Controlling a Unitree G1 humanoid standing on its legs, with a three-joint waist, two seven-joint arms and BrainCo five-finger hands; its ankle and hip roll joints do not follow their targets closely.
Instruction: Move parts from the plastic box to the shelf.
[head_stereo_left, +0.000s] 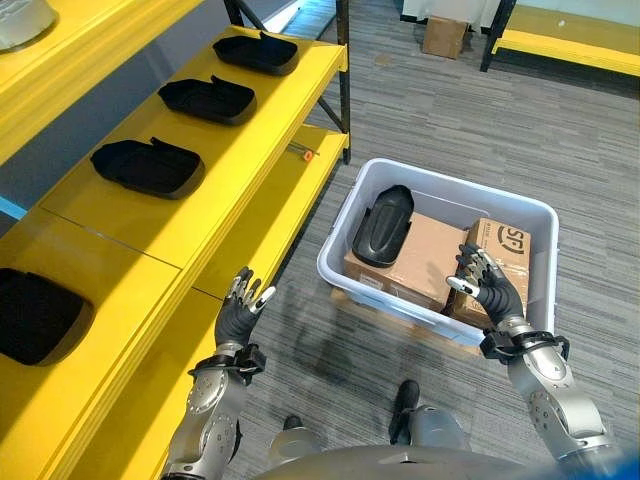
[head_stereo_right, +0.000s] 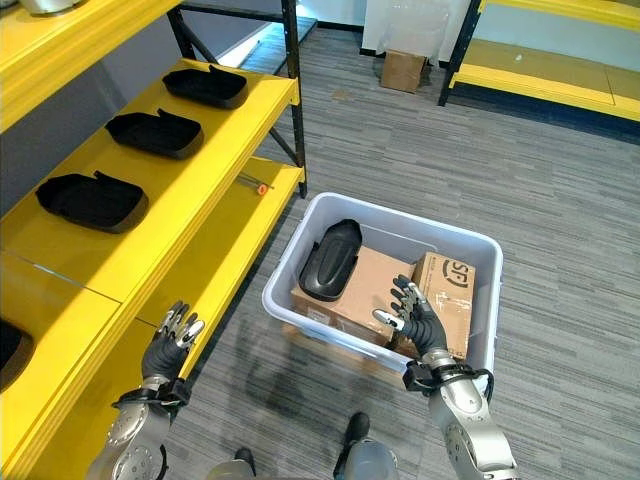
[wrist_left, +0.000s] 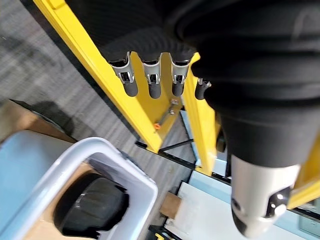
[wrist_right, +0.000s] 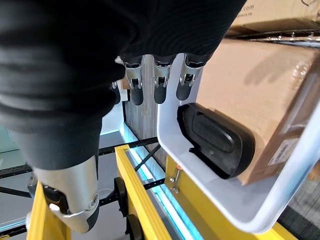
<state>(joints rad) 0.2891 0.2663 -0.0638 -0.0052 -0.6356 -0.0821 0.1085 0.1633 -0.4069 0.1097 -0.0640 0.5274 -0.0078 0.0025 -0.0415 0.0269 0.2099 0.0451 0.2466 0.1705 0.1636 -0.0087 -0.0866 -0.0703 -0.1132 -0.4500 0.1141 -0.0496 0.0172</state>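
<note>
While four black parts already lie on the yellow shelf (head_stereo_left: 215, 200), one black part (head_stereo_left: 382, 224) is left in the plastic box (head_stereo_left: 440, 192), leaning on a cardboard box (head_stereo_left: 425, 262) inside it. In the left eye view the parts on the shelf make a row: the far part (head_stereo_left: 256, 51), the second part (head_stereo_left: 208, 98), the third part (head_stereo_left: 148, 166) and the nearest part (head_stereo_left: 38, 314), cut by the picture's edge. The left hand (head_stereo_left: 240, 310) is raised beside the shelf's lower board, fingers relaxed and spread, holding nothing. The right hand (head_stereo_left: 488, 282) is over the near corner of the plastic box, above a smaller cardboard box (head_stereo_left: 500, 250), also spread and empty.

The right eye view shows the same layout, and a further cardboard box (head_stereo_right: 403, 70) stands on the floor far behind.

In the left wrist view the fingers (wrist_left: 153, 80) hang straight and free before the shelf frame.

In the right wrist view the fingers (wrist_right: 159, 82) are straight too, apart from the last part, which rests against the box wall.

I judge the task nearly finished: one part must be grasped and carried to the shelf.
</note>
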